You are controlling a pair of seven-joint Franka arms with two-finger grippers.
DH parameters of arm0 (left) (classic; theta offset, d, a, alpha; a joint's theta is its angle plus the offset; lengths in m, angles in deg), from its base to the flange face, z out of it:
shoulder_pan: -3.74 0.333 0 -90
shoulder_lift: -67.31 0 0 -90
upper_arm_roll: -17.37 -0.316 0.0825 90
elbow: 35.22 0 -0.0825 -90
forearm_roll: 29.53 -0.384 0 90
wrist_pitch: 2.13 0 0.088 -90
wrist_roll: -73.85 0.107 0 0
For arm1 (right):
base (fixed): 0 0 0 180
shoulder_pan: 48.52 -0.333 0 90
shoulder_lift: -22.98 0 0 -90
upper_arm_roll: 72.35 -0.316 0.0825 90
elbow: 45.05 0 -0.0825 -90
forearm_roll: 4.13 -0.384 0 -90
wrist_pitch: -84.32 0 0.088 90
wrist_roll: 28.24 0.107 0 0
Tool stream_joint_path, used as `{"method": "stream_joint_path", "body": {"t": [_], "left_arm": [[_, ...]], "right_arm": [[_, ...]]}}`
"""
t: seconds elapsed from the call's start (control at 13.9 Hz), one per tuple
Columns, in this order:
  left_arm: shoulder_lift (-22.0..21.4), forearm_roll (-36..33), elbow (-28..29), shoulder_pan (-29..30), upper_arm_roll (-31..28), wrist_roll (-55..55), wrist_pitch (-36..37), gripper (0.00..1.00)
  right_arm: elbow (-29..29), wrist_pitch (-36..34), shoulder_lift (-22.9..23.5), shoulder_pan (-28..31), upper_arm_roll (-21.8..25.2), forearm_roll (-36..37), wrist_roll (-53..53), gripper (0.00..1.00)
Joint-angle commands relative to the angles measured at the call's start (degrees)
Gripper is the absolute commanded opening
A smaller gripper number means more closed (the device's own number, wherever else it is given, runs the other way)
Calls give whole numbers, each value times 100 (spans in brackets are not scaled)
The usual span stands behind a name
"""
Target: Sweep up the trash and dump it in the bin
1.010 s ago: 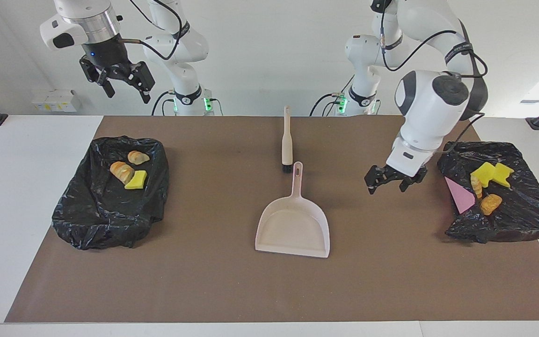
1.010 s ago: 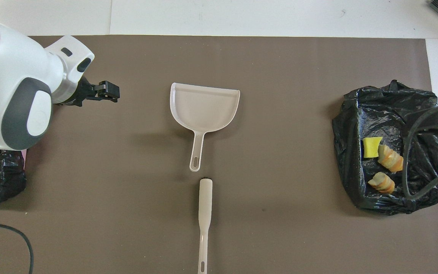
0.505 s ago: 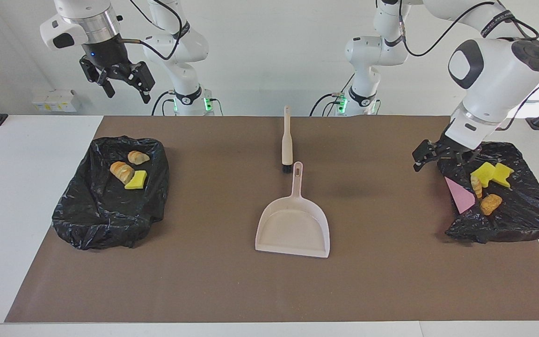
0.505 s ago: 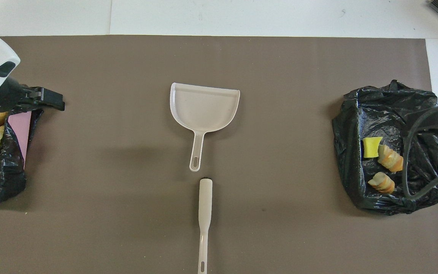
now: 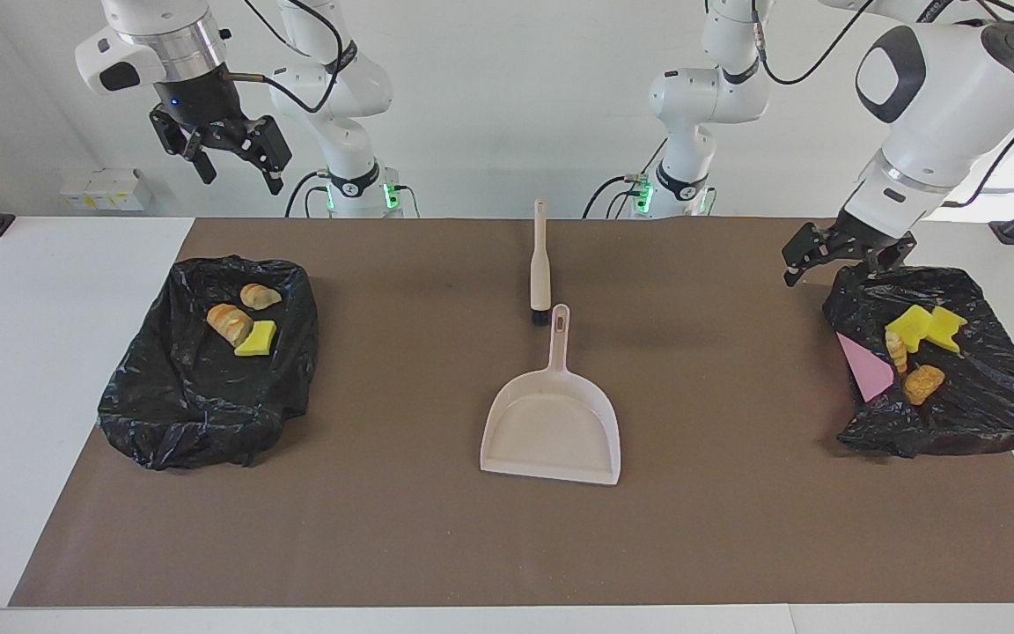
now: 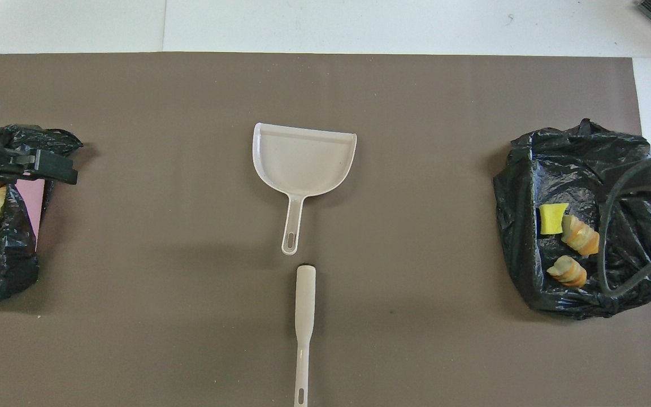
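My left pincer [image 5: 843,255] hangs open and empty over the edge of the black bag [image 5: 982,414] at its end of the counter [image 5: 736,528]. My right pincer [image 5: 224,151] waits open, high above the other bag [image 5: 172,423]. The trash [image 5: 919,339] lies in both bags.

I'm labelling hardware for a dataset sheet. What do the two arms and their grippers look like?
Both arms are glossy white with rounded joints, dark grey joint caps and green lights at their bases. Black cables run loosely along the links. The right gripper is black with a small blue light, mounted under a silver metal ring. The left gripper is also black, under a white wrist.
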Motion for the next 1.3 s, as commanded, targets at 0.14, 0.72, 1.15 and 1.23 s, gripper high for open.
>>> {"method": "stream_joint_path", "body": {"t": [0.14,0.72,1.15,1.23], "left_arm": [[-224,-205,-99,-23,-7,159,679,100],[-144,-275,-355,-5,11,291,917,100],[-109,-346,-487,4,28,291,1032,100],[-109,-346,-504,4,28,291,1049,100]], "right_arm": [[98,3,-82,44,-6,-12,-455,100],[81,20,-99,44,2,-12,-447,100],[107,38,-108,44,11,-21,-456,100],[107,38,-108,44,11,-21,-456,100]]}}
